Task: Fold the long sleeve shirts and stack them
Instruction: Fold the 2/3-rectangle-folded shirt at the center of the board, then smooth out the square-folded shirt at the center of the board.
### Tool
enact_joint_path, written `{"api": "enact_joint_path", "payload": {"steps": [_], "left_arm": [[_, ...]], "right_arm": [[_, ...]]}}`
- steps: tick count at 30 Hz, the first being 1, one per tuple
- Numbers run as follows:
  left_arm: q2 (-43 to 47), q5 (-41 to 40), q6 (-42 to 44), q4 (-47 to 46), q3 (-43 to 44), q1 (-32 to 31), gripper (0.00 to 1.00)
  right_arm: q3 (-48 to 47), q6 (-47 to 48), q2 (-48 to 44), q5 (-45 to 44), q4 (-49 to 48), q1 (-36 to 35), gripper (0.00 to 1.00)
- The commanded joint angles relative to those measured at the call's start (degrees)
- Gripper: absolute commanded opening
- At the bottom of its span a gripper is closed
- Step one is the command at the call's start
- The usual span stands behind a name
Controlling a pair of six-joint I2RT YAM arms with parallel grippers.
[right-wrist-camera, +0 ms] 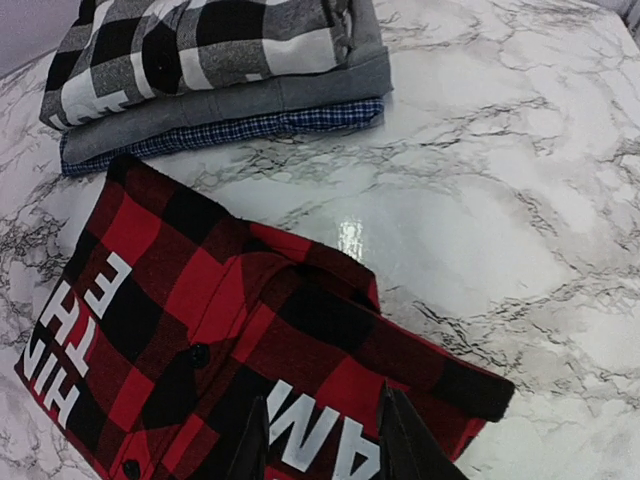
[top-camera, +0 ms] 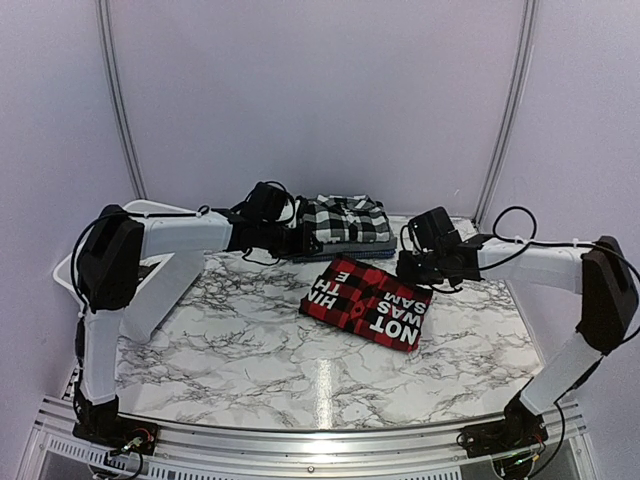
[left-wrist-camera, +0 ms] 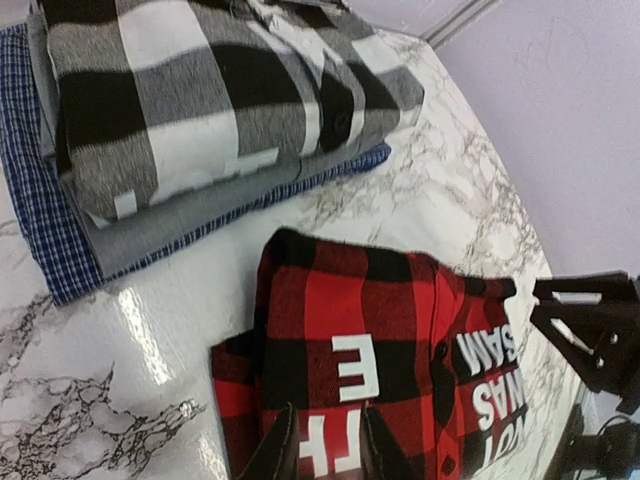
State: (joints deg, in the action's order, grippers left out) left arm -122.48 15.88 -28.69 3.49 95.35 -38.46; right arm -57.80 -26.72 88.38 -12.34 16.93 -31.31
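The red shirt lies folded at the middle of the table, lettering up. At its 12 o'clock sits a stack: plaid shirt over grey shirt over blue shirt. The left gripper hangs by the red shirt's 10 o'clock corner, and the right gripper by its 2 o'clock edge. Both pairs of fingers are partly spread, pinching nothing.

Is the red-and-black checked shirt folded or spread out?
Folded. The red-and-black shirt lies as a compact rectangle on the marble table, layers visible at its edges, beside the stack, not on it.
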Motion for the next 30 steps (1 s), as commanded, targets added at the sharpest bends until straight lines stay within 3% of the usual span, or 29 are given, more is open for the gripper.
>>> {"api": "enact_joint_path", "payload": {"steps": [1, 12, 20, 27, 30], "left_arm": [[1.48, 3.86, 1.5, 0.35, -5.06, -1.1, 0.22], [-2.53, 7.38, 3.12, 0.15, -7.97, -4.53, 0.17], [-0.89, 3.12, -3.04, -2.86, -17.87, -8.08, 0.17], [7.54, -1.85, -11.88, -11.82, -30.77, -12.4, 0.17], [11.09, -2.96, -13.14, -13.14, -32.9, -13.38, 0.18]], "right_arm": [[-4.58, 0.62, 7.69, 5.25, -3.57, 0.6, 0.3], [-6.04, 1.52, 18.75, 6.93, -5.31, 6.09, 0.29], [-6.94, 3.89, 15.26, 7.14, -2.93, 5.42, 0.45], [-5.92, 5.4, 10.21, 5.94, 0.32, 4.74, 0.46], [-4.1, 5.26, 7.5, 6.69, 0.73, 3.64, 0.42]]}}
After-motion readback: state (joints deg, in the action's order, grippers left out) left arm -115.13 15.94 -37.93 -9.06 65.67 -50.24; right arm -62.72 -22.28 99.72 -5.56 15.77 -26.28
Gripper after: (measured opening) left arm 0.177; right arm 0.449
